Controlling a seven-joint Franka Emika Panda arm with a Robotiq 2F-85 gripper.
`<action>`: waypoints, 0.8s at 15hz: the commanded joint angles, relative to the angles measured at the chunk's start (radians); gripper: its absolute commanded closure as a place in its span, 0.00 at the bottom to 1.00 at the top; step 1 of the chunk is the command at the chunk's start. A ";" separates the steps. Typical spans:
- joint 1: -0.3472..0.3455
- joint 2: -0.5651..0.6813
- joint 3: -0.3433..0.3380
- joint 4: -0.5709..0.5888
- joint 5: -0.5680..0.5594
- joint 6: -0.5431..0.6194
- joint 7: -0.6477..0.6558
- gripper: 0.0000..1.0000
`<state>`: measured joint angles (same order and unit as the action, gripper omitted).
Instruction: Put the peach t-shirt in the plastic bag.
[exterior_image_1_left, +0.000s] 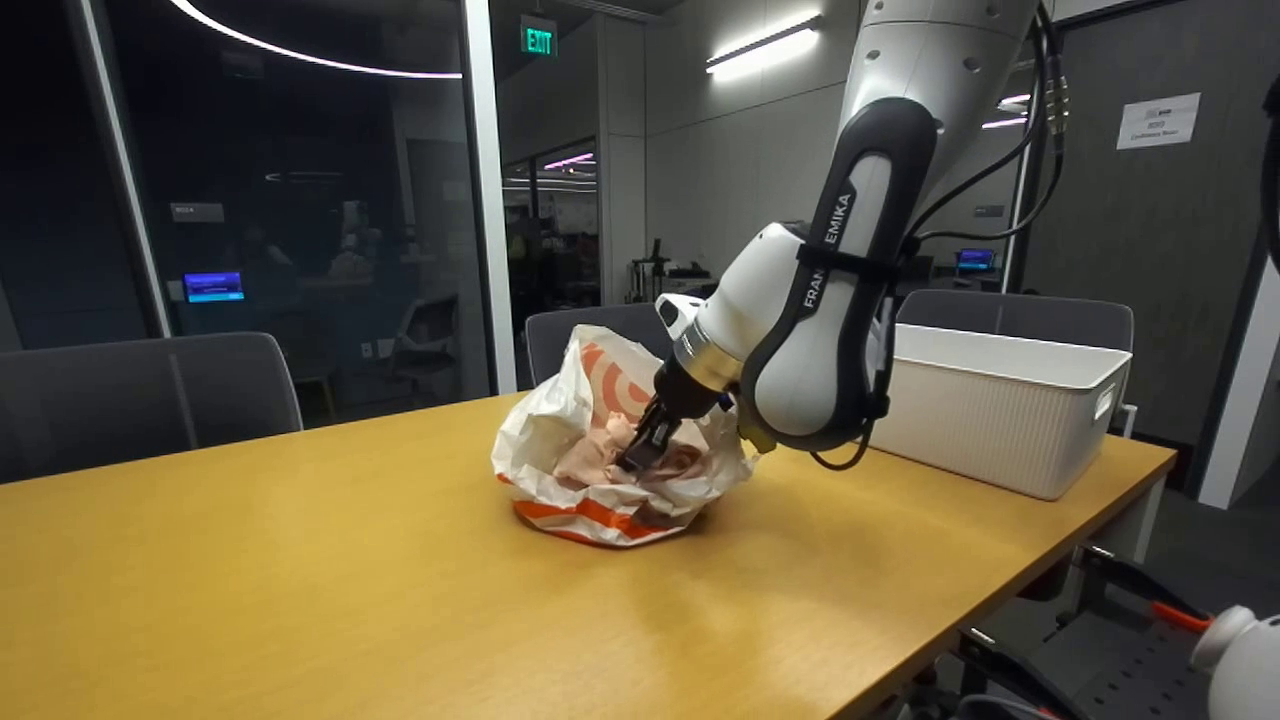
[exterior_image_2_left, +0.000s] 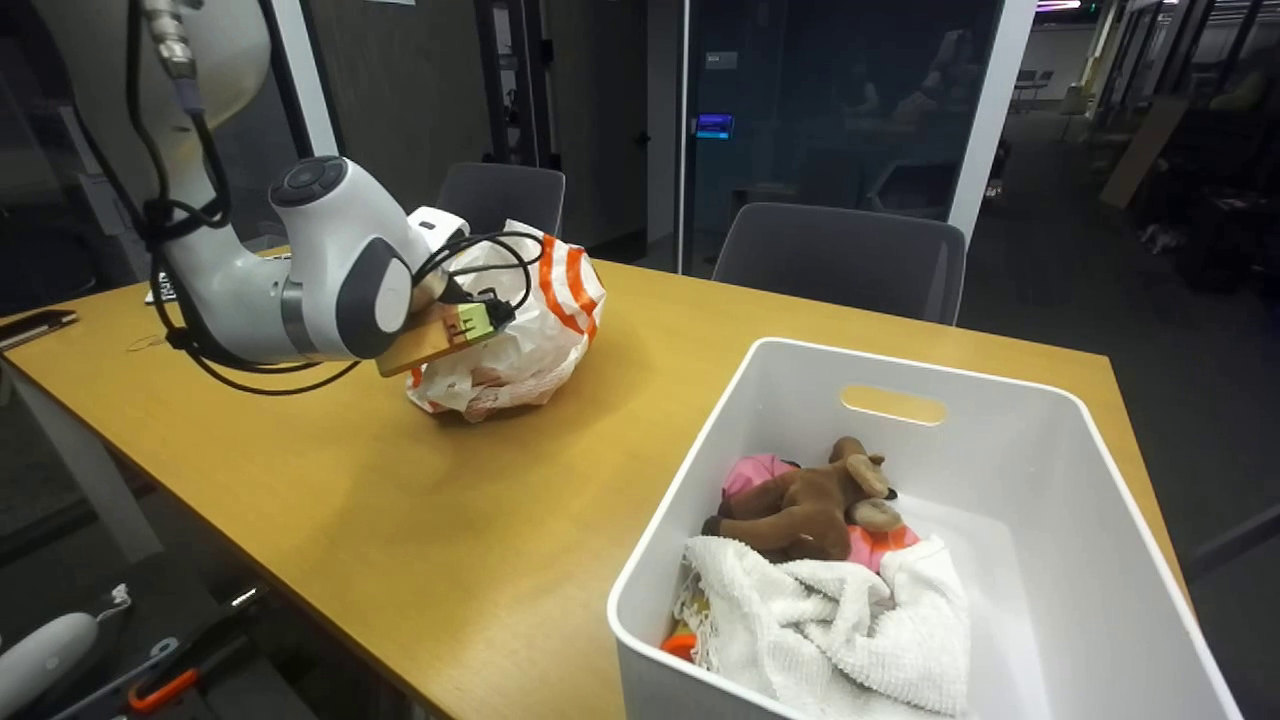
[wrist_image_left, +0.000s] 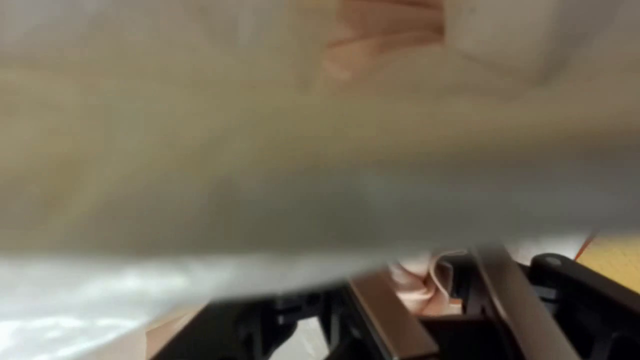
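Note:
The plastic bag (exterior_image_1_left: 532, 432) stands crumpled on the table with its mouth wide; it also shows in an exterior view (exterior_image_2_left: 545, 345). It is whitish with orange print. The peach t-shirt (exterior_image_1_left: 588, 460) lies bunched inside the bag. My gripper (exterior_image_1_left: 640, 462) reaches down through the bag's mouth, fingertips at the shirt. In the wrist view, the fingers (wrist_image_left: 445, 300) stand apart, with loose folds of the peach t-shirt (wrist_image_left: 414, 287) showing between them. A blurred sheet of bag plastic (wrist_image_left: 250, 175) covers most of that view and hides the fingertips.
A white rectangular bin (exterior_image_2_left: 1010, 400) stands on the table (exterior_image_2_left: 480, 500). It holds a brown plush toy (exterior_image_2_left: 800, 500), a white towel (exterior_image_2_left: 840, 620) and pink cloth. Chairs (exterior_image_2_left: 840, 255) stand along the table's edge. The bag touches the wrist area.

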<state>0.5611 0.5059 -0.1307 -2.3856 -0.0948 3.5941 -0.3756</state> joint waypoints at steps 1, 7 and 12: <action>-0.087 -0.018 0.050 -0.005 -0.038 0.042 -0.025 0.23; -0.248 -0.127 0.138 -0.020 -0.120 -0.064 0.026 0.00; -0.547 -0.281 0.408 -0.059 -0.306 -0.357 0.168 0.00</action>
<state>0.2116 0.3448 0.0828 -2.3939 -0.2935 3.4009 -0.3020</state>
